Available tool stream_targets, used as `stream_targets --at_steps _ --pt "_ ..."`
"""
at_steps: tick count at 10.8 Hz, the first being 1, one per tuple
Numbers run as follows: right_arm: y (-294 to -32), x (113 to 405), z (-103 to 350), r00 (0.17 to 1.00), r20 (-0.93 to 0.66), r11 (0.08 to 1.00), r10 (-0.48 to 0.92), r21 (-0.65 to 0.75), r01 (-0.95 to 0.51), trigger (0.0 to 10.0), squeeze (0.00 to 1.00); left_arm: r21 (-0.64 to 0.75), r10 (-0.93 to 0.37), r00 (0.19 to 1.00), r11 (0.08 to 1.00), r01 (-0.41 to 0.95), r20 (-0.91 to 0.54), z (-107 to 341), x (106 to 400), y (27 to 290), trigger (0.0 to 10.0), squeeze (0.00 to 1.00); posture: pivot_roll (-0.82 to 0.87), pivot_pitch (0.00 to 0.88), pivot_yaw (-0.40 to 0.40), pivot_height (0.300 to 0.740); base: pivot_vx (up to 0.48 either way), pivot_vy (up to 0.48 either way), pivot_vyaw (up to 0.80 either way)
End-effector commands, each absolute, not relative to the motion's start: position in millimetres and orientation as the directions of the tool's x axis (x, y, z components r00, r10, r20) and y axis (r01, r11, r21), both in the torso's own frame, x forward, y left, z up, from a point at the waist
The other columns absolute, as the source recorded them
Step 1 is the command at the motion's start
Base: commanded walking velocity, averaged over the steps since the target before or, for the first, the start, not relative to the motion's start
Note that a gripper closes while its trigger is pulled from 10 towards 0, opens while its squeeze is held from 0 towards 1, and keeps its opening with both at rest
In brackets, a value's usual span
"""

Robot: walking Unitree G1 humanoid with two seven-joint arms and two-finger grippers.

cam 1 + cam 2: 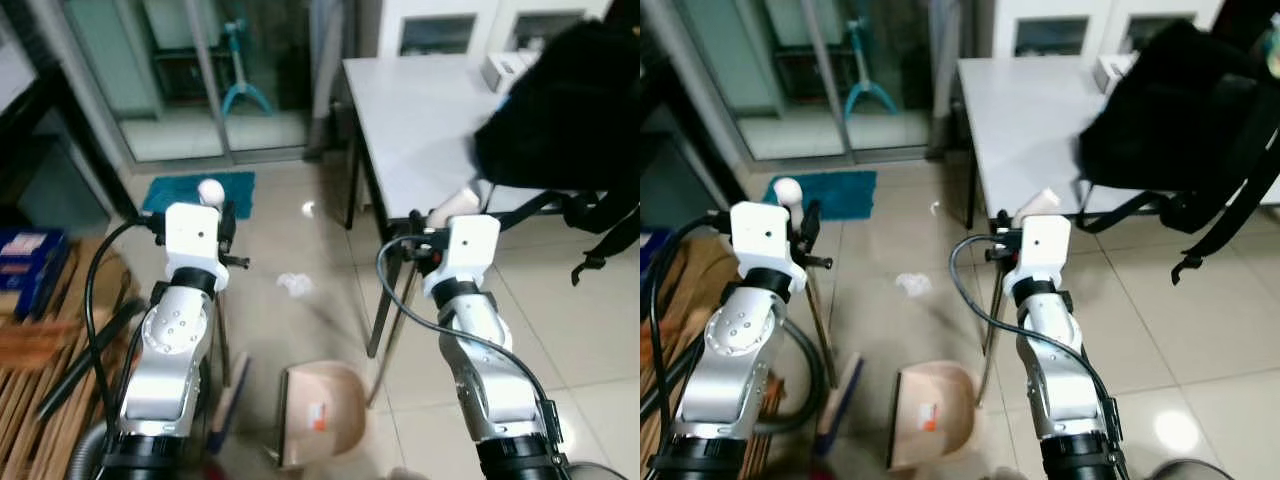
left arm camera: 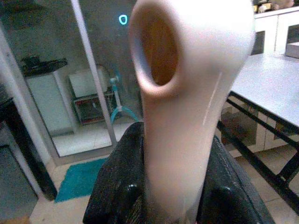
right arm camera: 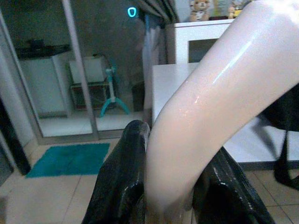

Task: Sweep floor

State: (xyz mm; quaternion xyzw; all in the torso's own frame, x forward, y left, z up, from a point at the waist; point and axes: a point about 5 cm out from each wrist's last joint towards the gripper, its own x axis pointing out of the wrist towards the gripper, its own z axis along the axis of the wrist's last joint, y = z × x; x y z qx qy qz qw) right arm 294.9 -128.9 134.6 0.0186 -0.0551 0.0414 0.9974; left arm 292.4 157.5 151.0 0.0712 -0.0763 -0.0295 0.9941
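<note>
On glossy tile (image 1: 300,250), crumpled, probably paper scrap (image 1: 295,284), beige dustpan (image 1: 322,410).

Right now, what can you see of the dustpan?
The dustpan is pale beige, plastic by its look, with a small orange-and-white label inside. It sits on the tiled floor between the two arms, its scoop side turned to the left. A thin pole rises from it to a pale curved handle, which the right gripper clamps between its fingers. The broom's head lies just to its left.
</note>
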Motion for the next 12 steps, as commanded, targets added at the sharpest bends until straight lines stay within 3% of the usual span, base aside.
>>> stream_targets --at_steps 1,5,8,12 --pt "-135.4 296.7 143.8 0.986 0.159 0.998 0.057 0.013 -0.06 10.0 0.0 0.139 -0.1 0.977 0.987 0.074 0.189 160.1 293.3 150.4 10.0 0.0 0.0 0.021 0.039 0.74 0.458 0.0 0.0" --pt "-131.7 296.7 143.9 0.983 0.157 0.996 0.092 -0.01 -0.092 10.0 0.0 0.141 -0.106 0.975 0.987 0.08 0.193 160.2 293.7 148.9 10.0 0.0 0.0 0.005 0.034 0.74 0.453 0.0 0.0" --pt "-128.4 298.2 143.9 0.983 0.159 0.996 0.093 -0.006 -0.093 10.0 0.0 0.148 -0.104 0.975 0.986 0.076 0.195 160.5 293.7 151.3 10.0 0.0 0.0 0.003 0.032 0.74 0.454 0.0 0.8" --pt "-133.8 297.4 143.9 0.984 0.163 0.997 0.069 0.014 -0.072 10.0 0.0 0.152 -0.112 0.975 0.985 0.083 0.191 159.2 294.6 149.7 10.0 0.0 0.0 0.015 0.035 0.74 0.453 0.0 0.0"
